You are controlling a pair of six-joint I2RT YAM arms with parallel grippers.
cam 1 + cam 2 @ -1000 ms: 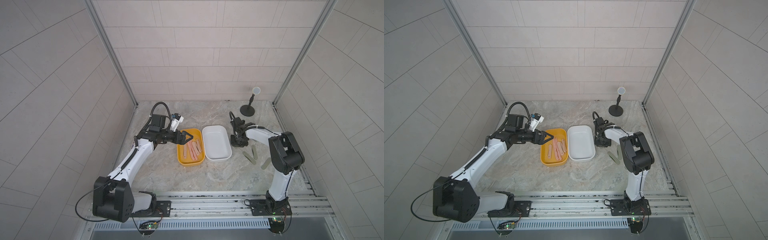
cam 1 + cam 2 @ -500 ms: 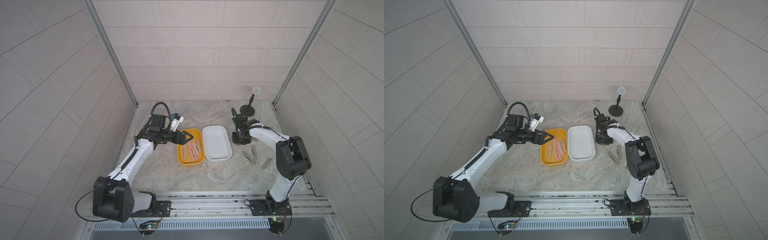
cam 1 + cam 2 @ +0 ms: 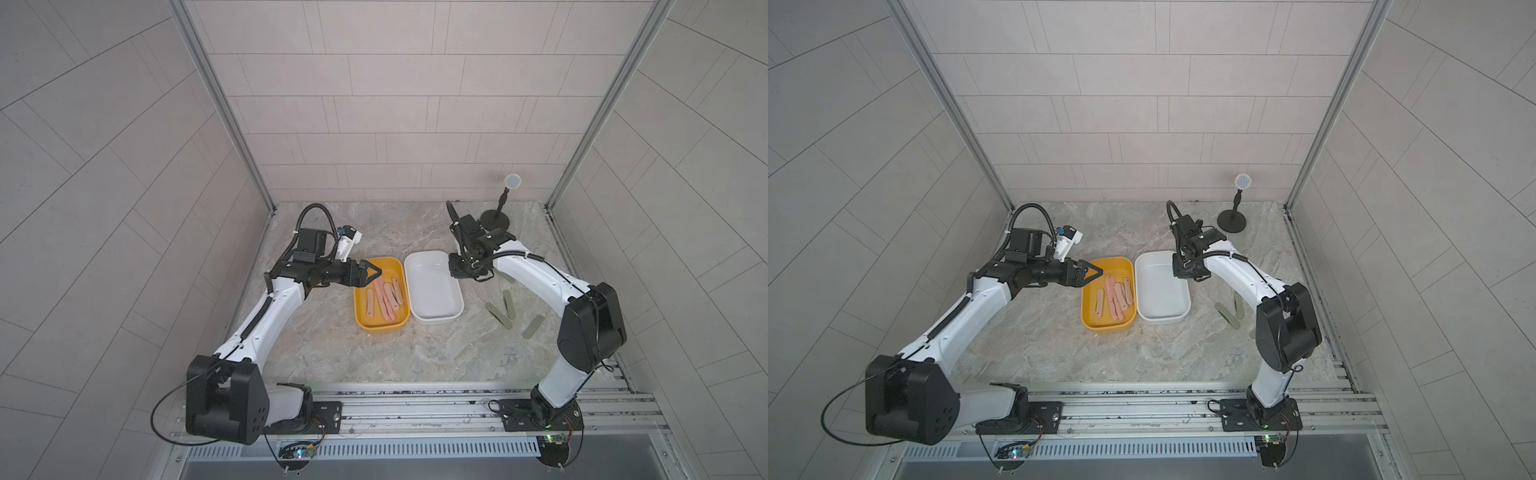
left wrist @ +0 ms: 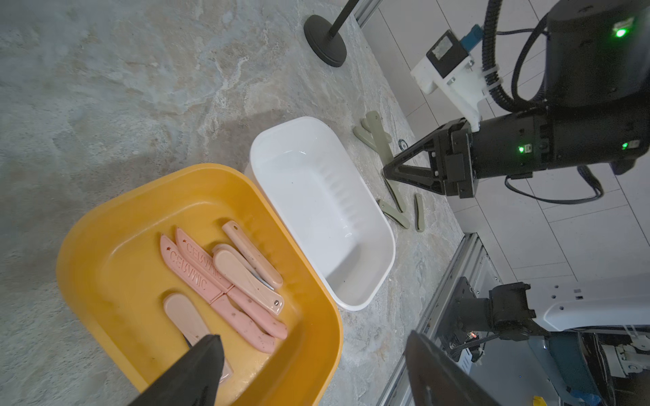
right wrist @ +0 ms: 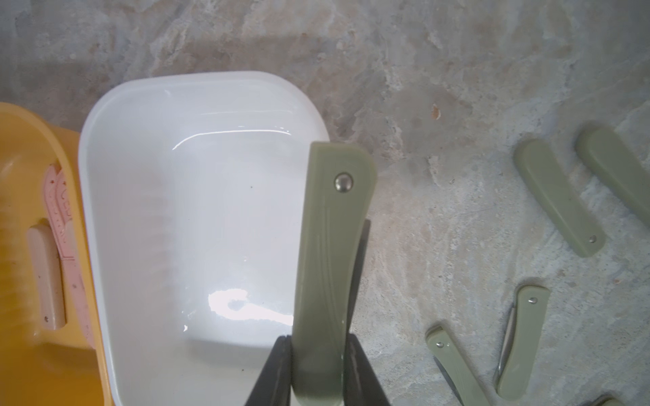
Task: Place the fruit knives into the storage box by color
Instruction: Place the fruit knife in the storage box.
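Fruit knives (image 3: 508,304), green, loose: lower right of centre in both top views, lying flat on the table (image 3: 332,353). Four count plainly; a fifth seems half hidden under the right arm (image 3: 536,278). Judged light, stiff, smooth plastic, folded, with a rivet at one end. They are thin and flat to the stone, so likely to skid or pivot. Best pinched across the width near mid-length.

Yellow box (image 3: 380,327): one, centre of frame. Holds pink knives (image 4: 197,272), five as far as shows: two long and unfolded, three short and paler. The long ones want holding by the handle half, away from the blade.

White box (image 3: 432,286): one, just right of the yellow; nothing in it.

Green knife (image 5: 330,228), held: one, lower centre of the right wrist view, hanging over the white box's right rim. Right gripper (image 5: 318,339) is clamped on its plain end, rivet end free.

Left gripper (image 4: 309,339): jaws spread, empty, over the yellow box's upper-left corner.

Stand (image 3: 495,219): one, upper right, at the back.
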